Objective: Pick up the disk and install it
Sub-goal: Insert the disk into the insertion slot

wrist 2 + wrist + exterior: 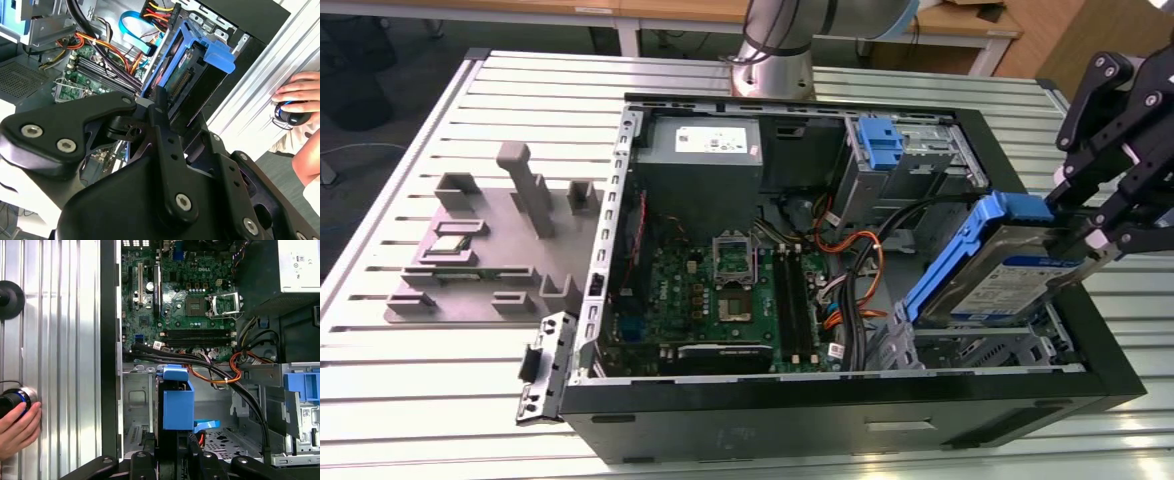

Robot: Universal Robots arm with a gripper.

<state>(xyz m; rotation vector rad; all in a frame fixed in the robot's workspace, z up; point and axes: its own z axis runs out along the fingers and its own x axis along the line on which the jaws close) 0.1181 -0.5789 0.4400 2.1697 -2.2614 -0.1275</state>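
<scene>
Gripper (1090, 243) is clamping shut on the disk (1003, 278), holding it tilted over the drive bay (981, 342) at the near right corner of the computer case (854, 385) in the exterior view. Seating it well is probably depending on squaring its blue frame with the bay and staying clear of the black cables (857, 318) just left.

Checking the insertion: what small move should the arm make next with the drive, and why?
Probably ease the disk down along its own slant. The gripper holds it tilted, lower end over the metal bay, not yet seated; black cables lie close beside it.
</scene>
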